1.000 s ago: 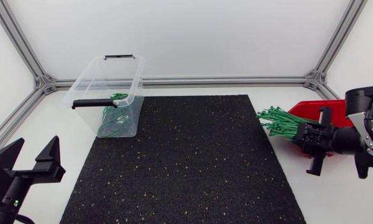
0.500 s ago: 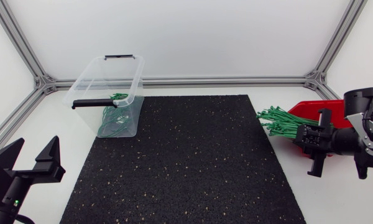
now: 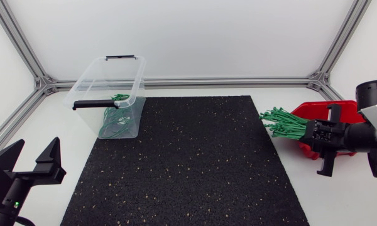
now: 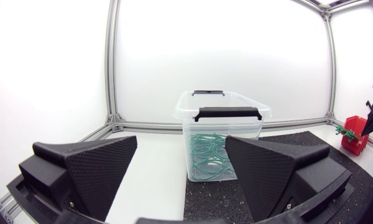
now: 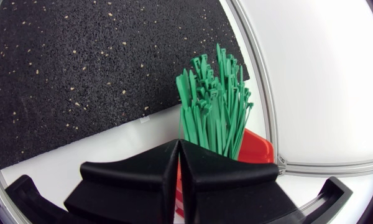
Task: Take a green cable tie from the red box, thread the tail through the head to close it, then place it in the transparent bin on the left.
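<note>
the right gripper (image 5: 179,163) has its two fingers pressed together with only a thin seam between them, right at the foot of the bundle of green cable ties (image 5: 214,109). whether a single tie is pinched in that seam is hard to tell, since the fingers hide the lower ends of the ties. the bundle fans out of the red box (image 3: 312,112), which sits at the right side of the worktop (image 3: 50,119) just beside the black mat (image 3: 188,163), with the tie ends reaching toward the mat. well apart, across the mat, the transparent bin (image 3: 91,81) stands on the left with several looped ties (image 4: 206,158) lying in it. the left gripper (image 4: 180,171) hangs near the front left corner, fingers spread wide and holding nothing, facing the bin. by the look of it, this tie is at the picking step at best: no tie is free of the box, nothing is threaded, and the drop into the bin is left to do.
</note>
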`<state>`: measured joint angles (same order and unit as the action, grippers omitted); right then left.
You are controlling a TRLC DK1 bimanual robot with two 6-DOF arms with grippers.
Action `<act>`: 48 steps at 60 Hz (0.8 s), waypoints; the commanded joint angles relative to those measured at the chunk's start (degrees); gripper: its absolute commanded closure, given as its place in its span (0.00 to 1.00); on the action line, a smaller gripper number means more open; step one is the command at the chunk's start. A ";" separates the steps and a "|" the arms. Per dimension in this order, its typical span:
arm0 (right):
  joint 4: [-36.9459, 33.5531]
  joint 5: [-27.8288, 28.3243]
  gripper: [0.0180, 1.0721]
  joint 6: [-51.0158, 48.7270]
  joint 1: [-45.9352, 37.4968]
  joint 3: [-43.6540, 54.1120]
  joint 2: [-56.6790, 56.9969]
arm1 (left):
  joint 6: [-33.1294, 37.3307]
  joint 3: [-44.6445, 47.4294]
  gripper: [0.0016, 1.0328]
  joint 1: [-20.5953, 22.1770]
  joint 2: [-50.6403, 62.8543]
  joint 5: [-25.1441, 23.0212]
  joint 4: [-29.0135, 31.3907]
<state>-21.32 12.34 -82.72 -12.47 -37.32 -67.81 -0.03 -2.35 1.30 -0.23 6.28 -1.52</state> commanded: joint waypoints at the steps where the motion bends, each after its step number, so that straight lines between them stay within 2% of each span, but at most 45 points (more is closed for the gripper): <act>1: -2.32 1.28 0.95 0.28 -0.01 -3.81 1.89 | -0.58 2.35 0.04 -0.07 -0.47 -0.13 0.82; 20: -9.44 8.32 0.95 7.83 -1.68 -15.94 6.02 | -0.58 2.35 0.04 -0.07 -0.47 -0.22 0.82; 33: -16.91 13.77 0.95 14.87 -1.59 -25.70 8.48 | -0.58 2.35 0.04 -0.07 -0.47 -0.13 0.82; 48: -21.66 16.05 0.95 22.78 1.40 -33.61 11.03 | -0.58 2.35 0.04 -0.16 -0.47 -0.13 0.82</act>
<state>-41.65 27.68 -63.13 -12.03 -68.25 -57.60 -0.03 -2.33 1.30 -0.23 6.28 -1.52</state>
